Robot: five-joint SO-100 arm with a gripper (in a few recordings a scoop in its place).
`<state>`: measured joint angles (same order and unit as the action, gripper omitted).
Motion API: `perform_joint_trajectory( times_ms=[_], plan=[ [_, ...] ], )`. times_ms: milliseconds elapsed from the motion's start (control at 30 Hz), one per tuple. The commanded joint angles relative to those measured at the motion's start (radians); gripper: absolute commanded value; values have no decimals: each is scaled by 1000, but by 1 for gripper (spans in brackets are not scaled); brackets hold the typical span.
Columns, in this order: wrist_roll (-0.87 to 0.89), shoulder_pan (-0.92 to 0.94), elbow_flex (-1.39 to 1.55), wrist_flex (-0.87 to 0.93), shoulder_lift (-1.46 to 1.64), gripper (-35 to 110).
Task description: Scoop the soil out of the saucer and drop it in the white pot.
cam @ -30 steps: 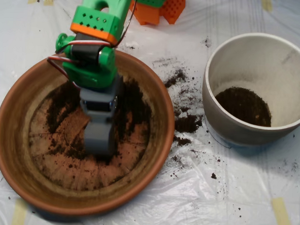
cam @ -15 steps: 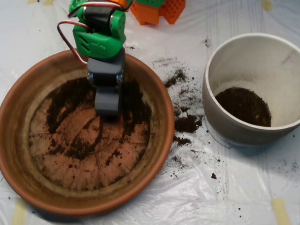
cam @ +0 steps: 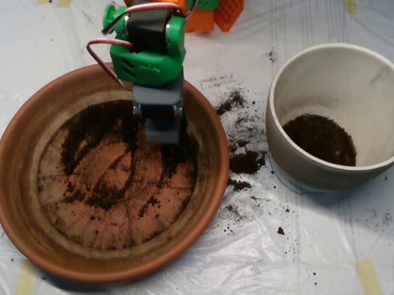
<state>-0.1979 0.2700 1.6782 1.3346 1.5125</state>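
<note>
White plastic sheeting [cam: 180, 270] covering the table, with soil-transfer set laid out on it.

Item: grey scoop [cam: 162, 129], hanging over the upper inner part of the saucer [cam: 14, 199]; whether its shells are parted or closed cannot be told from above. Behind it, the green arm [cam: 148, 52] with red and white wires is reaching in from the top edge. Soil [cam: 97, 128] is lying in uneven dark patches across the saucer's ridged floor, bare clay showing mostly at the lower part. More crumbs [cam: 245, 161] are lying scattered on the sheeting between saucer and white pot [cam: 379, 115]. The pot, at right and apart from the saucer, is holding a dark patch of earth [cam: 319, 139] at its bottom.
</note>
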Motion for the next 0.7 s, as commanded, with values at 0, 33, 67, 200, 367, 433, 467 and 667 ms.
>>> perform_joint_trajectory(
  times_ms=[0,33,67,200,367,433,467,667],
  plan=[
    [43,-43,-233,117,46,0],
    [57,-58,-287,147,52,0],
    [69,-75,-344,183,57,0],
    [107,-161,-574,324,58,0],
    [140,-290,-787,457,41,0],
    [144,-337,-822,469,44,0],
    [141,-362,-830,469,49,0],
    [77,-509,-871,462,17,0]
  ],
)
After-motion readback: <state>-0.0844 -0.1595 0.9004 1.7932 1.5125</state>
